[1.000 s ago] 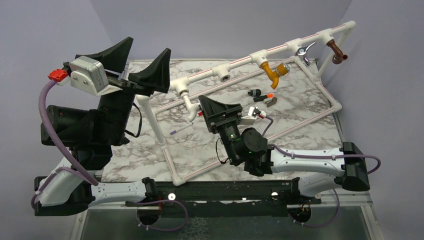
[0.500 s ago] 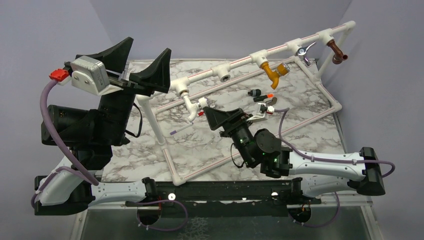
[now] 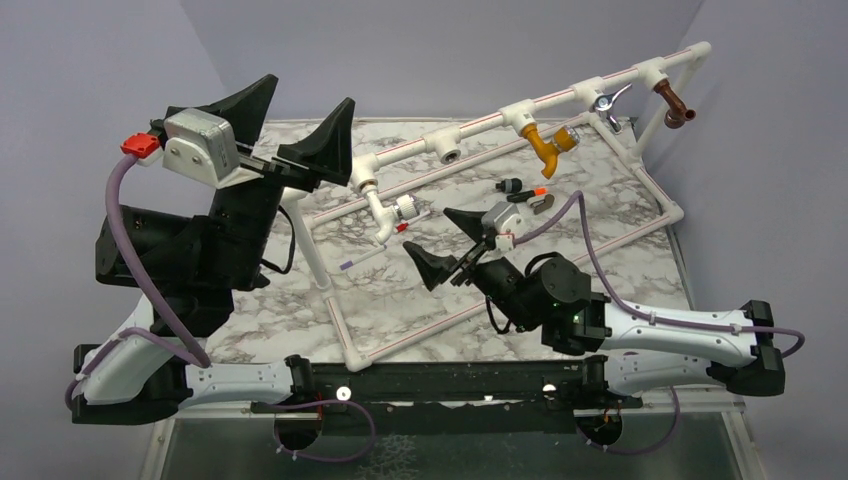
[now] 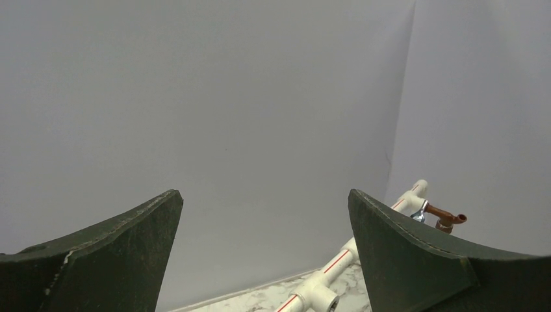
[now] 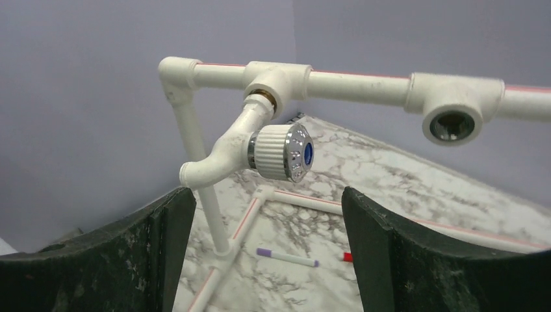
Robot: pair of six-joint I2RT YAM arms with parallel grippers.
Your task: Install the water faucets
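A white faucet with a silvery knob (image 3: pixel 388 213) hangs from the leftmost tee of the white pipe frame (image 3: pixel 480 125); it also shows in the right wrist view (image 5: pixel 260 146). A mustard-yellow faucet (image 3: pixel 545 145), a chrome-levered one (image 3: pixel 606 101) and a brown one (image 3: pixel 676 105) sit in tees further right. A black-and-orange faucet (image 3: pixel 520 189) lies on the table. One tee socket (image 3: pixel 447 150) is empty. My right gripper (image 3: pixel 448 243) is open and empty, a little back from the white faucet. My left gripper (image 3: pixel 296 122) is open and empty, held high at the left.
The pipe frame's lower rails (image 3: pixel 420 330) lie on the marble table. A purple-capped marker (image 5: pixel 286 257) and a small red piece (image 5: pixel 347 257) lie inside the frame. A chrome part (image 3: pixel 543 204) lies by the black-and-orange faucet. Walls enclose back and sides.
My right gripper has drawn back to the right from the white faucet's knob, turning and opening a little wider. My left arm has shifted slightly right.
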